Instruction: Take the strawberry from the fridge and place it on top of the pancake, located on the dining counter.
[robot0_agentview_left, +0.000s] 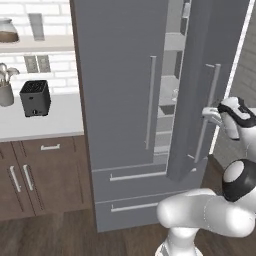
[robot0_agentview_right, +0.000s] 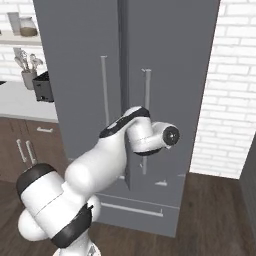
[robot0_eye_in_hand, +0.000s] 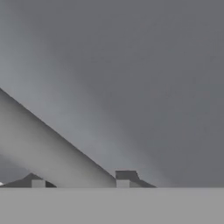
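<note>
The tall grey fridge (robot0_agentview_left: 120, 100) fills the middle, and its right door (robot0_agentview_left: 200, 75) stands swung partly open. Pale inner shelves (robot0_agentview_left: 167, 105) show through the gap. My gripper (robot0_agentview_left: 210, 114) sits at mid height on that door's long silver handle (robot0_agentview_left: 214, 85). In the hand view the handle (robot0_eye_in_hand: 52, 148) runs diagonally between the two fingertips of the gripper (robot0_eye_in_hand: 81, 180), which is shut on it, with the grey door face (robot0_eye_in_hand: 131, 65) behind. From the right, the arm covers the lower handle (robot0_agentview_right: 146, 90). The strawberry is hidden. The pancake and the dining counter are out of view.
Left of the fridge a white worktop (robot0_agentview_left: 55, 120) carries a black toaster (robot0_agentview_left: 35, 98) and a utensil holder (robot0_agentview_left: 6, 90) above brown cabinets (robot0_agentview_left: 45, 170). Two fridge drawers (robot0_agentview_left: 135, 175) lie below the doors. A white brick wall (robot0_agentview_right: 230, 90) stands to the right.
</note>
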